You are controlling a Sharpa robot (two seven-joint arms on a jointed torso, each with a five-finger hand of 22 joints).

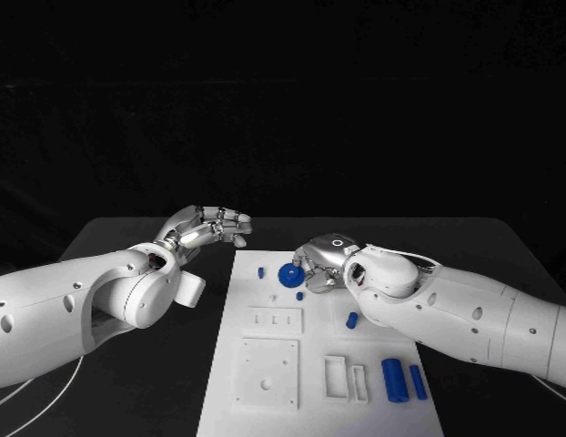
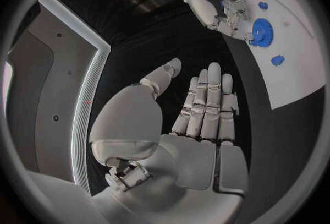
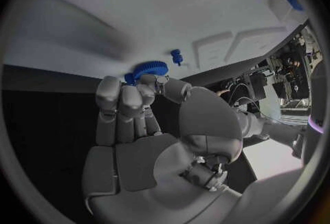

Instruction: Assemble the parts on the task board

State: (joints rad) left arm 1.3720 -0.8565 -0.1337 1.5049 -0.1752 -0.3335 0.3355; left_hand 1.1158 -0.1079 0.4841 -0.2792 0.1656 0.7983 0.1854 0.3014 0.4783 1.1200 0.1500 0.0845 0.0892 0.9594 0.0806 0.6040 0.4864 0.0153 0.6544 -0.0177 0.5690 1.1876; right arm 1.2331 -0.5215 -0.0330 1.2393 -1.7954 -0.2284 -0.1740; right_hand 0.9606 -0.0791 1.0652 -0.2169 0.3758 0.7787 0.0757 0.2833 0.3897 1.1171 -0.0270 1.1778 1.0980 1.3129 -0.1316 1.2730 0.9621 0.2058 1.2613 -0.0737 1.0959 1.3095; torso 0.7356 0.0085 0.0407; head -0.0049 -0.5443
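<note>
The white task board (image 1: 312, 401) lies in the middle of the table. A blue gear (image 1: 289, 273) lies at its far end, also seen from the wrists (image 2: 261, 31) (image 3: 148, 69). My right hand (image 1: 320, 264) (image 2: 220, 6) (image 3: 137, 103) is bent down beside the gear, its fingertips (image 3: 127, 92) together with the thumb against the gear's right rim. Whether they grip it is hidden. My left hand (image 1: 211, 228) (image 2: 196, 114) hovers off the board's far left corner, fingers stretched out and holding nothing.
Small blue pegs (image 1: 300, 296) (image 1: 351, 320) lie mid-board, and another (image 3: 176, 56) is left of the gear. Two blue cylinders (image 1: 393, 378) (image 1: 419, 382) lie at the near right beside white slotted blocks (image 1: 342, 378). A white square plate (image 1: 268, 370) sits near left.
</note>
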